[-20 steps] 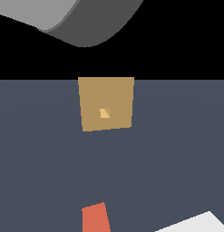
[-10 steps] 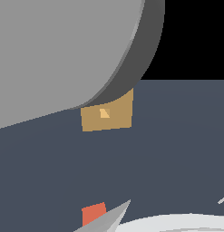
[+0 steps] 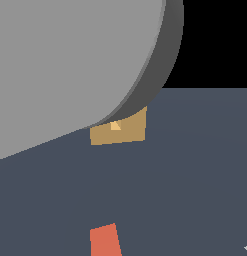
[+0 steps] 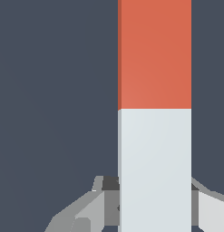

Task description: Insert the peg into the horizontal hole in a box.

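In the exterior view, the box (image 3: 126,131) is seen resting on the table (image 3: 195,175), near the middle of the frame. Its upper part is covered by the arm (image 3: 75,65), which fills the exterior view's upper left and stands in front of it. The hole (image 3: 115,126) is set in the box's facing side, just below the arm's edge. The peg (image 3: 105,241) is seen lying on the table nearer the camera, well apart from the box and slightly toward the exterior view's left. In the wrist view, the peg is placed between the jaws.
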`<state>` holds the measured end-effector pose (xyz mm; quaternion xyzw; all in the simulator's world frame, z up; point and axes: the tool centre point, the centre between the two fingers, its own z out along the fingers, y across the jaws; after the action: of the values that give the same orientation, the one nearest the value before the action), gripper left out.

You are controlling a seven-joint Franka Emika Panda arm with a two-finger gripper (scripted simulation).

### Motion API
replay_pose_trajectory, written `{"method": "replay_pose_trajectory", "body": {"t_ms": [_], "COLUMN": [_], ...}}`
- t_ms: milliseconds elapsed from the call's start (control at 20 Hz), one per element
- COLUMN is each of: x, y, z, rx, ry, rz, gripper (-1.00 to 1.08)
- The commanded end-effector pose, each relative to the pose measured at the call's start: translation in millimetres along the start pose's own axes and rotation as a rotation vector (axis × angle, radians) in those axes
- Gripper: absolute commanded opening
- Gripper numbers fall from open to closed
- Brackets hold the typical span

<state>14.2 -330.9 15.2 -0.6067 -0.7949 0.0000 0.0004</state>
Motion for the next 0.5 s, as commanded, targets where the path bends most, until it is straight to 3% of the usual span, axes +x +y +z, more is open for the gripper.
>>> {"method": "replay_pose_trajectory", "body": {"t_ms": [0, 450], "x": [-0.3, 5.3], "y": [0.1, 1.2], "z": [-0.3, -1.0], "rx": [0.000, 0.000], "ry": [-0.001, 0.000], "rz": [0.000, 0.000], "gripper": [-1.00, -1.00]}}
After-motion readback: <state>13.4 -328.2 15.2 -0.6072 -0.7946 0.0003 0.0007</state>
